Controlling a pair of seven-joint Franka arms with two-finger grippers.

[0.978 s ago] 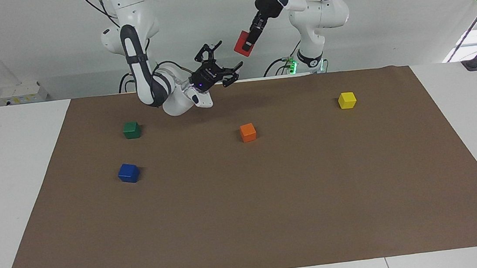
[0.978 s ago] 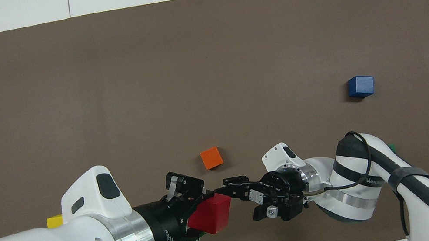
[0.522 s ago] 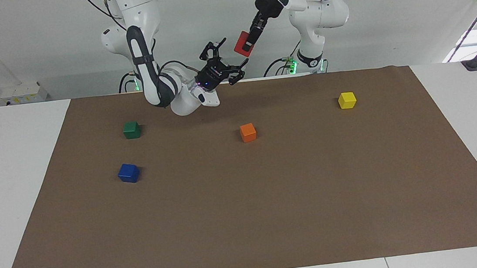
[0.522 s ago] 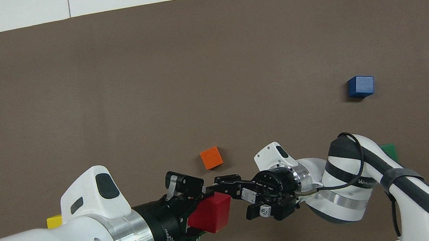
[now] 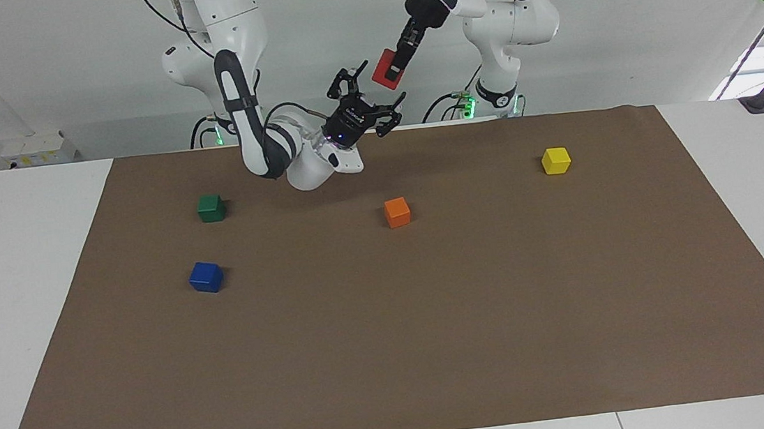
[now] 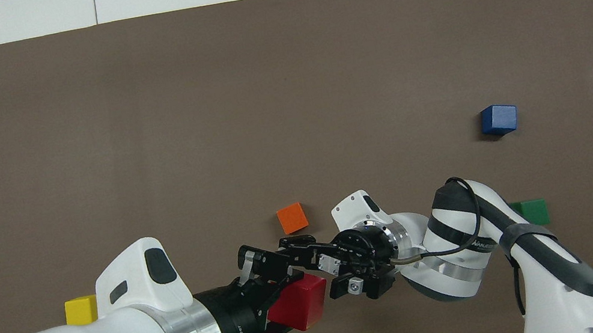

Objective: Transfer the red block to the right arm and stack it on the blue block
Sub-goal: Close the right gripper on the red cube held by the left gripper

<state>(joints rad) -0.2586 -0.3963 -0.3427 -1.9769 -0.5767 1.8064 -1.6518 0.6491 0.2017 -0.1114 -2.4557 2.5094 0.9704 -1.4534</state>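
My left gripper (image 5: pixel 395 69) is shut on the red block (image 5: pixel 382 73) and holds it high in the air over the mat's edge nearest the robots. In the overhead view the red block (image 6: pixel 300 304) shows at the left gripper (image 6: pixel 277 292). My right gripper (image 5: pixel 374 92), with a blue light at its wrist, is open just below and beside the red block, with a small gap between them. It shows open beside the block in the overhead view (image 6: pixel 315 268). The blue block (image 5: pixel 206 277) (image 6: pixel 498 119) lies on the mat toward the right arm's end.
A brown mat (image 5: pixel 436 342) covers the table. A green cube (image 5: pixel 211 208) lies nearer to the robots than the blue block. An orange cube (image 5: pixel 397 211) (image 6: pixel 292 218) lies mid-table under the grippers. A yellow cube (image 5: pixel 555 160) lies toward the left arm's end.
My right gripper has risen and moved toward the red block, staying open. My left gripper has held the block almost still, shifting it slightly sideways.
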